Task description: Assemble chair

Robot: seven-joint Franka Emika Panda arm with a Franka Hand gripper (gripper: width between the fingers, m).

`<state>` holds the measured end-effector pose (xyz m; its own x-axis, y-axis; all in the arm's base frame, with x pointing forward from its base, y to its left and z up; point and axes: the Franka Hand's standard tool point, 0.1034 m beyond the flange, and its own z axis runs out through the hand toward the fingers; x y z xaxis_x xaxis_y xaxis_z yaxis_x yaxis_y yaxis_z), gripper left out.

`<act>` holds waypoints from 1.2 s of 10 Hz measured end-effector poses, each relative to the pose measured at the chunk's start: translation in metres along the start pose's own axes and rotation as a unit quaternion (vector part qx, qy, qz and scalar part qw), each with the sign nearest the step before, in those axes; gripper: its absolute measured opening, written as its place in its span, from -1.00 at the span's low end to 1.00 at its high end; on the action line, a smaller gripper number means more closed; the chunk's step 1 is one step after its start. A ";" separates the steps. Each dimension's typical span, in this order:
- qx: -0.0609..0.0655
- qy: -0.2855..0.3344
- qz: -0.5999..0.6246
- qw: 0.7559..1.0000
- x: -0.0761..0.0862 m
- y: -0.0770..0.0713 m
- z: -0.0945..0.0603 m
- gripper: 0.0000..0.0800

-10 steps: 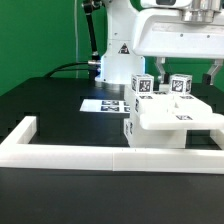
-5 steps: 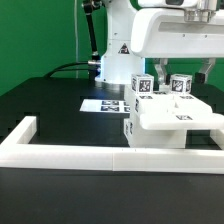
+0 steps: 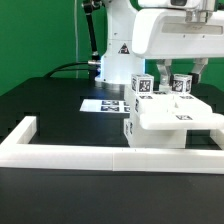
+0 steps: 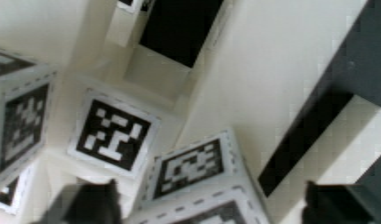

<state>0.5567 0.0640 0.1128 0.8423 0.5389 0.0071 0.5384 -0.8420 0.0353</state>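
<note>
The chair (image 3: pixel 172 120) stands partly built at the exterior view's right: a flat white slab on a blocky base, with two upright tagged posts behind it. My gripper (image 3: pixel 181 72) hangs over the right post (image 3: pixel 180 86), one dark finger on each side, open with a small gap to it. The left post (image 3: pixel 143 86) stands free. In the wrist view the tagged post top (image 4: pixel 201 170) lies between the fingertips (image 4: pixel 89 205) of the gripper (image 4: pixel 208 206), with a little space on both sides. Nothing is held.
The marker board (image 3: pixel 104 104) lies flat on the black table behind the chair. A long white border frame (image 3: pixel 90 154) runs along the front and turns back at the left. The arm's base (image 3: pixel 118 55) stands at the back, green wall behind.
The fingers have drawn in a little on either side of the right post. The chair parts have not moved.
</note>
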 end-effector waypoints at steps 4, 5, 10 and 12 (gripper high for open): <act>0.001 0.000 0.081 0.997 0.000 0.000 0.000 -0.29; 0.001 0.000 0.121 0.993 0.000 0.000 0.000 -0.29; 0.001 0.001 0.304 0.953 0.001 -0.002 0.000 -0.28; 0.002 0.002 0.390 0.921 0.001 -0.001 0.000 -0.28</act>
<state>0.5571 0.0654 0.1123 0.9729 -0.2289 0.0322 -0.2294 -0.9732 0.0148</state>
